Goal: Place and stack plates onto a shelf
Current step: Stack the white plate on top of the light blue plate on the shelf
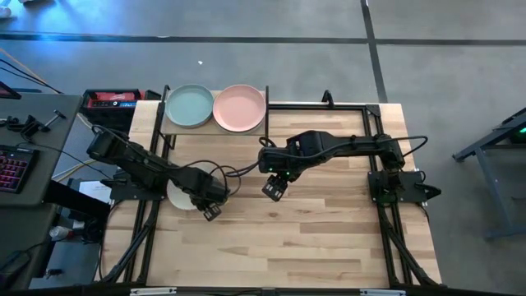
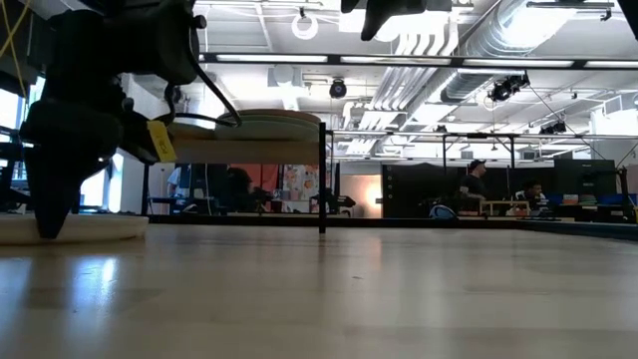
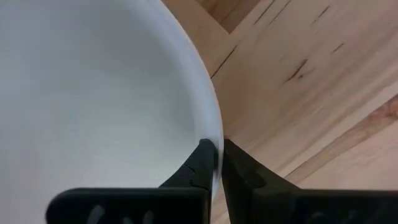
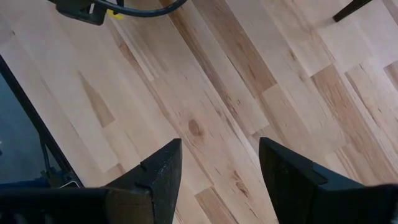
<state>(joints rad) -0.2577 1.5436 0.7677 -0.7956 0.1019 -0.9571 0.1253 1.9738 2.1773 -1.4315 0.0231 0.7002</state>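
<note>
A white plate (image 1: 180, 196) lies flat on the tabletop at the left; it fills the left wrist view (image 3: 93, 93) and shows in the low view (image 2: 80, 229). My left gripper (image 1: 210, 210) is shut on its rim. A pale blue plate (image 1: 190, 106) and a pink plate (image 1: 239, 108) rest side by side on the raised wooden shelf (image 1: 215, 129) at the far edge. My right gripper (image 1: 274, 189) hangs open and empty above the table's middle, its fingers (image 4: 161, 174) over bare wood. My left gripper pinches the white plate's rim (image 3: 214, 143) between its two fingers, one finger (image 3: 199, 165) inside the plate and one (image 3: 239, 168) outside. The fingers come from above, pointing down. The plate's bottom lies on the tabletop (image 2: 299, 289).
The shelf (image 2: 249, 150) stands on black posts (image 2: 323, 179) at the table's far left. A black frame (image 1: 362, 107) runs along the far and right edges. A desk with a keyboard (image 1: 12, 164) stands left of the table. Bare wood lies across the table's near half.
</note>
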